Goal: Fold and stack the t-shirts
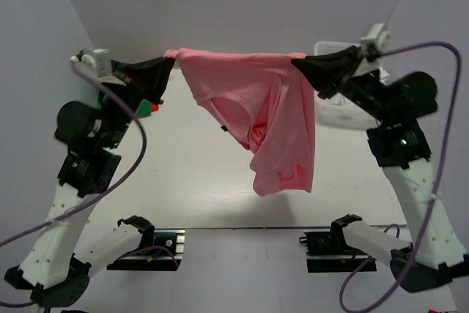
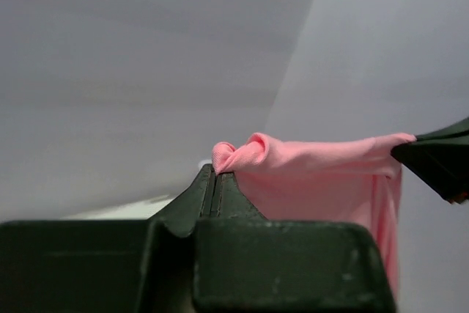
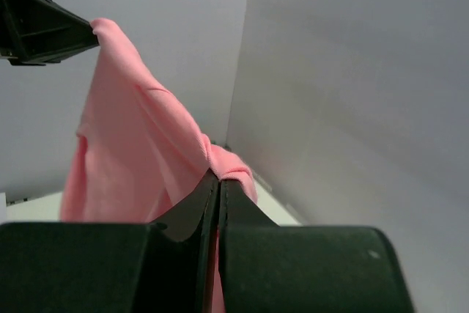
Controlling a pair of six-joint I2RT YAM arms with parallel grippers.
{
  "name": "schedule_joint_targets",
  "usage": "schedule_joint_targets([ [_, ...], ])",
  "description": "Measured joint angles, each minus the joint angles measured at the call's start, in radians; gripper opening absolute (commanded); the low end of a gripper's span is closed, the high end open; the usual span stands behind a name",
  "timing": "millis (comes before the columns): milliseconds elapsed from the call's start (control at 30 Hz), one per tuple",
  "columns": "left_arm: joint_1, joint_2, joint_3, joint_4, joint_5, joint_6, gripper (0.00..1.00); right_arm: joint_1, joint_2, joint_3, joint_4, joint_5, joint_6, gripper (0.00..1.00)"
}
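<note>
The left gripper point(image 1: 170, 59) had its jaws pressed flat together on a bunched corner of the pink t-shirt point(image 1: 264, 108). The right gripper point(image 1: 298, 62) was pinched closed in the same way on the opposite corner. Both grippers were raised well above the table point(image 1: 183, 181) and pointed toward each other, so the garment's top edge ran nearly level between them. The rest of the cloth hung below that edge in loose folds, longer toward the right side, with its lowest part over the middle of the table. Whether it touched the surface could not be told. In each wrist view a small knot of pink cloth protruded past the closed fingertips. A white container point(image 1: 341, 111) stood behind the right arm.
</note>
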Motion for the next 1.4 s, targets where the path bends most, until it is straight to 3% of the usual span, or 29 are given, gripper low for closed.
schedule_joint_targets([
  [100, 0.011, 0.089, -0.037, 0.011, -0.115, -0.002, 0.0, -0.004, 0.127, -0.021, 0.028, 0.001, -0.002, 0.0],
  [233, 0.039, 0.336, -0.09, -0.016, -0.34, -0.052, 0.0, -0.008, 0.383, -0.052, 0.044, 0.003, 0.006, 0.03],
  [333, 0.085, 0.597, -0.092, -0.092, -0.419, -0.106, 0.0, -0.011, 0.649, -0.027, 0.008, -0.007, 0.002, 0.3],
  [367, 0.103, 0.681, -0.087, -0.132, -0.43, -0.126, 0.08, -0.011, 0.73, -0.006, -0.026, -0.006, -0.004, 0.52],
  [433, 0.145, 0.854, -0.063, -0.239, -0.447, -0.156, 0.57, -0.011, 0.898, 0.046, -0.114, 0.006, -0.02, 0.9],
  [500, 0.183, 0.969, -0.049, -0.319, -0.453, -0.184, 1.0, -0.011, 0.989, 0.057, -0.17, 0.039, -0.031, 0.9],
  [600, 0.224, 1.006, -0.051, -0.386, -0.444, -0.208, 1.0, -0.011, 0.991, 0.012, -0.213, 0.092, -0.034, 0.9],
  [700, 0.229, 0.94, -0.054, -0.364, -0.408, -0.2, 1.0, -0.011, 0.883, -0.077, -0.193, 0.159, -0.013, 0.9],
  [900, 0.178, 0.828, -0.063, -0.287, -0.288, -0.15, 1.0, -0.011, 0.618, -0.296, -0.124, 0.272, 0.063, 0.9],
  [1133, 0.096, 0.841, -0.169, -0.26, -0.142, -0.111, 0.99, 0.014, 0.488, -0.534, -0.142, 0.337, 0.104, 0.9],
  [1267, 0.057, 0.883, -0.174, -0.236, -0.083, -0.099, 0.93, 0.135, 0.448, -0.542, -0.167, 0.366, 0.056, 0.9],
  [1400, 0.037, 0.947, -0.163, -0.218, -0.068, -0.095, 0.76, 0.291, 0.432, -0.561, -0.122, 0.374, -0.003, 0.9],
])
